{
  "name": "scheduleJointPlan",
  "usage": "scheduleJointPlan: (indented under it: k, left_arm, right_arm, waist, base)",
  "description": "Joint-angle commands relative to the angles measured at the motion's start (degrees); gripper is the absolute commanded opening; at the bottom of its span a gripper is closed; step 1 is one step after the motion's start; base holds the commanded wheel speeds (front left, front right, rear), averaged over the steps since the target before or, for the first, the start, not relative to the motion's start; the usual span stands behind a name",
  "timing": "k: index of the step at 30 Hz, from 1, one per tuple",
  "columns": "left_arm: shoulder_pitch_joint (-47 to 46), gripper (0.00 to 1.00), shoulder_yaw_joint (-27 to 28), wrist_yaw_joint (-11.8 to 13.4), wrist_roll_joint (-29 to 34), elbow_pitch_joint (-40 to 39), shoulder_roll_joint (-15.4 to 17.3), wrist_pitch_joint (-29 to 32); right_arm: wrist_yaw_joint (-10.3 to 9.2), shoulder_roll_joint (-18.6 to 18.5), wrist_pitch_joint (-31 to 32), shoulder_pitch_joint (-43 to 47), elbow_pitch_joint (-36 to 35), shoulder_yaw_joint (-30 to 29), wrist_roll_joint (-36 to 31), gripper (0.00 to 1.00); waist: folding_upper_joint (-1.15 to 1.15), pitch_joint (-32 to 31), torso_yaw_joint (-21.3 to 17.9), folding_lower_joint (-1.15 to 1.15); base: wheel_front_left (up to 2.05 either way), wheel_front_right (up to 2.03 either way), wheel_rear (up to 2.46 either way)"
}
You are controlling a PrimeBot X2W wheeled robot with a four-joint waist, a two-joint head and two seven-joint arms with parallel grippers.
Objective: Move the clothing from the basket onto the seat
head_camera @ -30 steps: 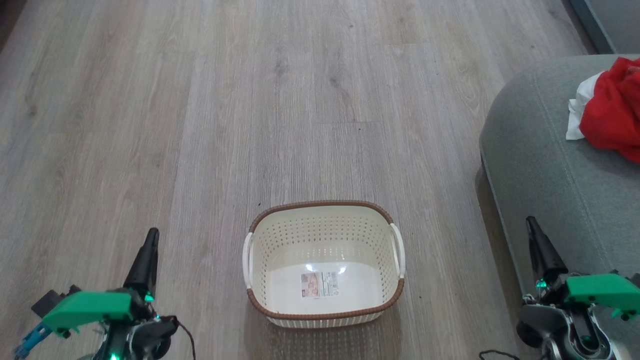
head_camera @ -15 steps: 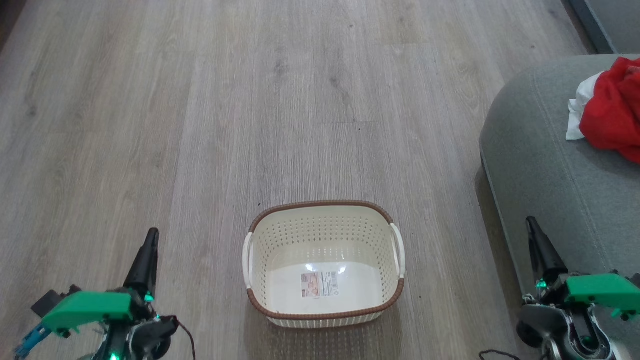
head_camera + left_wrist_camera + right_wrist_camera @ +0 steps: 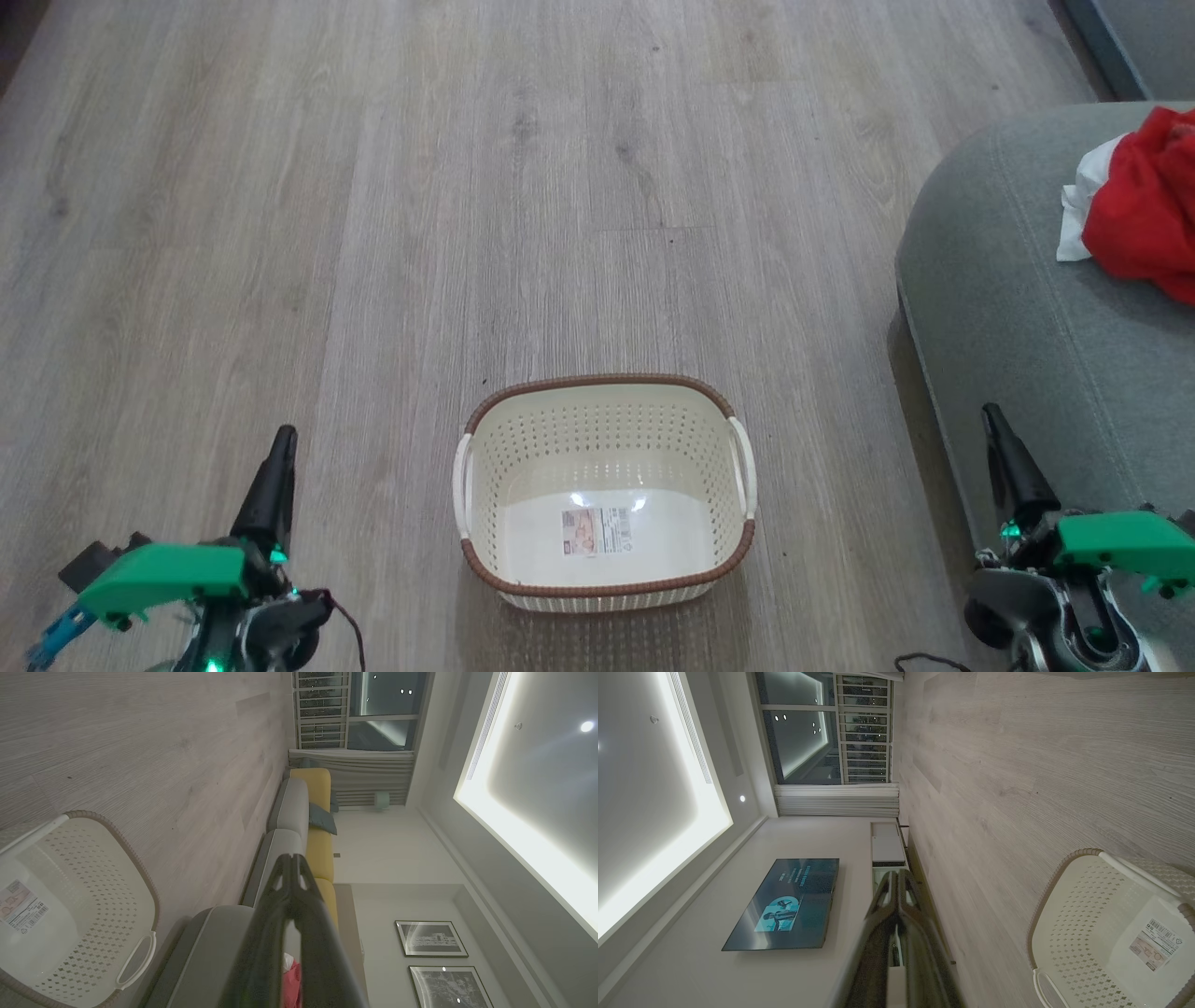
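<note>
Grey wood-look floor (image 3: 373, 233) stretches away ahead of us. Our left pincer (image 3: 282, 439) and right pincer (image 3: 991, 418) sit low on either side, each with its two dark fingers pressed together and nothing between them. Between the two pincers sits the basket (image 3: 597, 381), cream plastic with a brown rim. We see its bare bottom and a label sticker (image 3: 596, 532), with no fabric inside. Close beside the right pincer, on its outer side and running on ahead of it, is the grey seat (image 3: 1008, 280). The clothing (image 3: 1139, 215), a red heap with a white edge, lies on that seat well ahead of the right pincer's tip and off to its right. We judge the moving step done, with the basket emptied and the clothing delivered. The next move, as we judge it, calls for no further grasp, only a check that no garment lies outside our view
</note>
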Motion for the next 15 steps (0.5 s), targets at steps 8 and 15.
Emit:
scheduleJointPlan:
  k: [8, 15]
  left_arm:
    - [-2.8, 0.0, 2.0, -0.5, -0.4, -2.0, 0.5, 0.4]
    - [-2.8, 0.0, 2.0, -0.5, -0.4, -2.0, 0.5, 0.4]
  right_arm:
    - [0.0, -0.3, 0.3, -3.2, -2.2, 1.0, 0.3, 0.0]
    - [0.0, -0.3, 0.3, -3.2, -2.2, 1.0, 0.3, 0.0]
  waist:
    - [0.0, 0.0, 0.0, 0.0]
    - [0.0, 0.0, 0.0, 0.0]
  base:
    - [0.0, 0.0, 0.0]
    - [0.0, 0.0, 0.0]
